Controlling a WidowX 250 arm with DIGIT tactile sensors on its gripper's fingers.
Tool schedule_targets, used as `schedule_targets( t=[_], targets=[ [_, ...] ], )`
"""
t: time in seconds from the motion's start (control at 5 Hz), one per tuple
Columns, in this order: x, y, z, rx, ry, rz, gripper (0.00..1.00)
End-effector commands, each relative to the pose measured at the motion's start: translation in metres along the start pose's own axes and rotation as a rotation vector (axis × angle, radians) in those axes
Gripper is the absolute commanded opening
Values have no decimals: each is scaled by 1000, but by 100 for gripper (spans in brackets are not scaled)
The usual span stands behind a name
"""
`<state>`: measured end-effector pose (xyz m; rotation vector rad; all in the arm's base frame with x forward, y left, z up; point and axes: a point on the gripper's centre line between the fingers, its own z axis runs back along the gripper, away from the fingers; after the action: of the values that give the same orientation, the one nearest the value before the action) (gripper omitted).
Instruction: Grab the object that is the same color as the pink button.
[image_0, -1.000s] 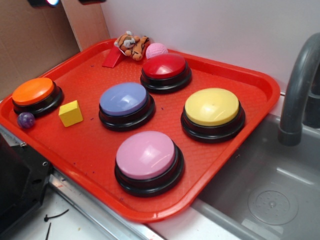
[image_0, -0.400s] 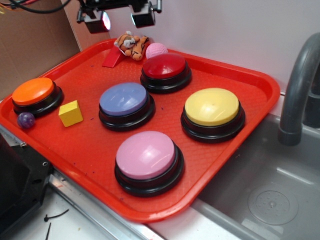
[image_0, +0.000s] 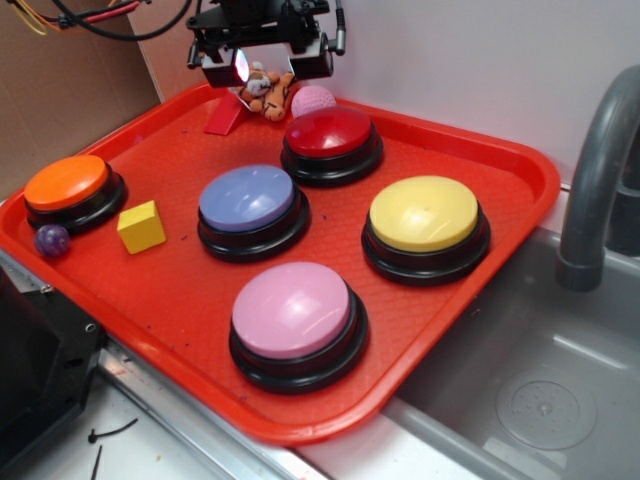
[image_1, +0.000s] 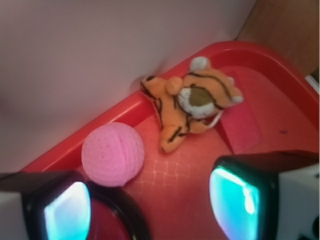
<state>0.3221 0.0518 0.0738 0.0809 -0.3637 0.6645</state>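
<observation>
The pink ball (image_1: 113, 154) is small, round and light pink, its surface covered in fine bumps with a seam line across it. It sits at the far edge of the red tray (image_0: 500, 230), against the tray wall by the white backdrop, just beside the tiger plush (image_1: 192, 102) and directly behind the red button (image_0: 331, 133). Its colour is close to the dome of the pink button (image_0: 293, 310), which stands on a black base at the near side of the tray, well apart from the ball.

The gripper (image_0: 266, 58) hangs above the far corner of the tray, over the tiger plush and left of the ball. Its jaws stand wide apart and hold nothing; both fingers (image_0: 312, 55) are clear of every object.

The exterior view alone shows the wider layout: the blue-lavender button (image_0: 247, 199), yellow button (image_0: 424, 214), orange button (image_0: 66, 183), yellow block (image_0: 141, 227), dark purple ball (image_0: 52, 240) and the grey faucet (image_0: 598, 170) by the sink. The wrist view shows the ball's texture, the plush's stripes, and the ball resting apart from the plush.
</observation>
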Motion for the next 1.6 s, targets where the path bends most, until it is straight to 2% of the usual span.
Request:
schedule_targets(
  t=[0.0,0.6,0.8,1.2,1.4],
  targets=[
    [30,3,-7,-4,-32,-7,100],
    [35,5,-31,-94,-6,-36,100],
    [36,6,-34,-154,6,-39,0],
    [36,6,-34,-150,9,-55,0],
    [37,5,-30,-159,31,-95,0]
  ],
)
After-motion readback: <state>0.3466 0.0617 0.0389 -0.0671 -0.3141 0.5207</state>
